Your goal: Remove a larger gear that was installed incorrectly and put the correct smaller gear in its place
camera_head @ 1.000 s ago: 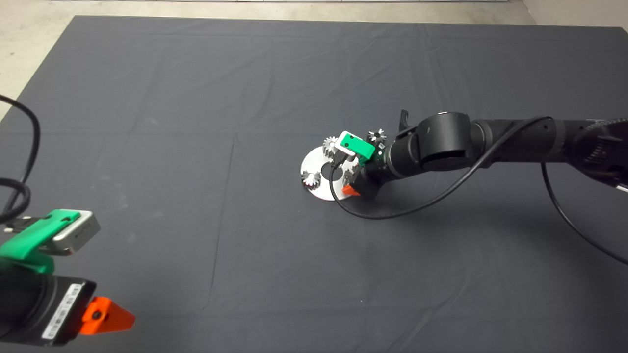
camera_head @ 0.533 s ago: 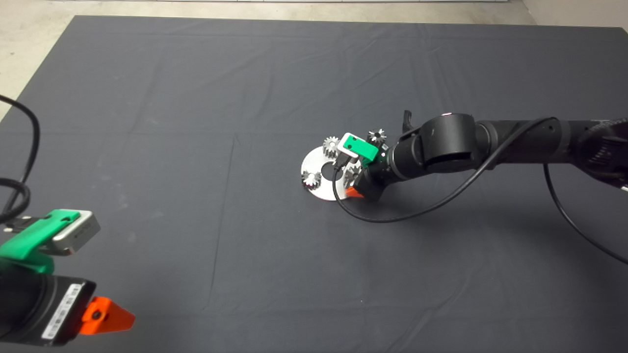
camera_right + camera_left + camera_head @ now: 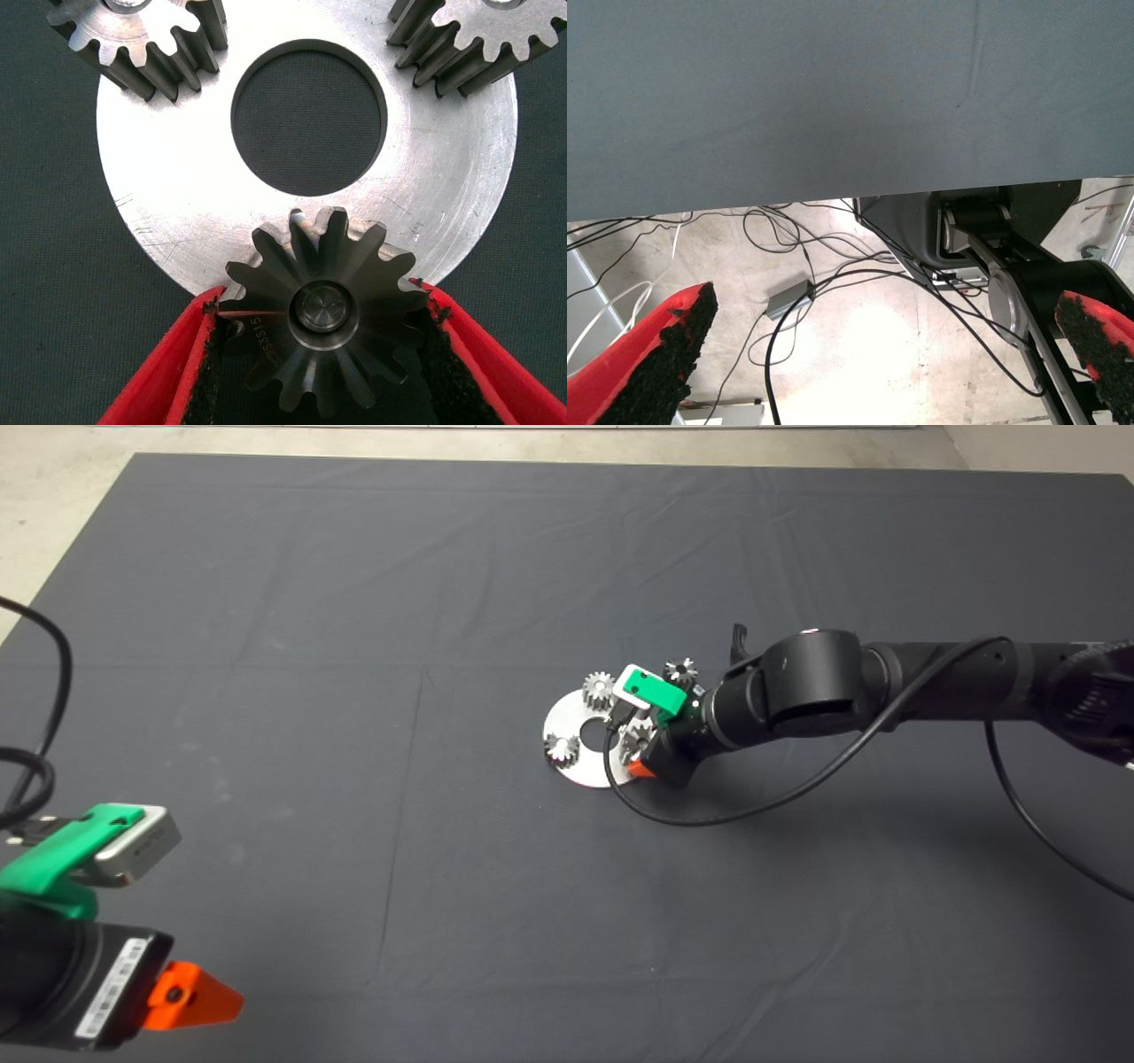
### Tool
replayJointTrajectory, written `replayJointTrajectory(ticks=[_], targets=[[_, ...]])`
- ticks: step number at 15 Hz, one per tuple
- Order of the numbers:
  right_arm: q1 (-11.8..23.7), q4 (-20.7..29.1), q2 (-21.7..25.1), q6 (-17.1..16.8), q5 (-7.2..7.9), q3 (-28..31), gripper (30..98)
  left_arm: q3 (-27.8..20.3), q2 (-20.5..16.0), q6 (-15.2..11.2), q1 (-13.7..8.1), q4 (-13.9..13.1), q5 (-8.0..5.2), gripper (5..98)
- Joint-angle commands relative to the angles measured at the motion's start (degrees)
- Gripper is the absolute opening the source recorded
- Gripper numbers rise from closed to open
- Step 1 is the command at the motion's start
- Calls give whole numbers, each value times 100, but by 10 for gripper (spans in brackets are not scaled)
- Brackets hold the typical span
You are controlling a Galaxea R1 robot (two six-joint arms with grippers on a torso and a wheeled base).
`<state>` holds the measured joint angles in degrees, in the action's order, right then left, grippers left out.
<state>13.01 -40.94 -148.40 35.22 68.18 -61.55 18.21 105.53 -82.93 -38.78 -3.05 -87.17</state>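
A round silver plate (image 3: pixel 564 717) with a centre hole lies mid-mat. Two small grey gears (image 3: pixel 600 688) (image 3: pixel 561 748) sit on it. My right gripper (image 3: pixel 634 747) reaches in from the right at the plate's near-right rim. In the right wrist view its pads (image 3: pixel 213 354) touch both sides of the smaller gear (image 3: pixel 323 310), which sits on a bright pin at the plate (image 3: pixel 159 177) edge. The larger gear (image 3: pixel 679 670), darker, lies on the mat just behind the plate. My left gripper (image 3: pixel 190 996) is parked at the lower left, open (image 3: pixel 877 354).
The right arm's black cable (image 3: pixel 709 815) loops onto the mat in front of the plate. The left wrist view shows the mat's edge (image 3: pixel 833 190), floor cables and a black robot base beyond it.
The right arm has drawn slightly to the right, so the gear between its fingers shows more from above. The plate, other gears and left arm have not moved.
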Motion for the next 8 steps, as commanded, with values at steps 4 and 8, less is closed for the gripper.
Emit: replayJointTrajectory(ticks=[4,8], targets=[[88,-98,-1,55,-15,66,510,-100,-28,14,-69,-91,-28,983],[88,-90,60,47,-24,83,500,-100,-28,14,-69,-91,-28,983]])
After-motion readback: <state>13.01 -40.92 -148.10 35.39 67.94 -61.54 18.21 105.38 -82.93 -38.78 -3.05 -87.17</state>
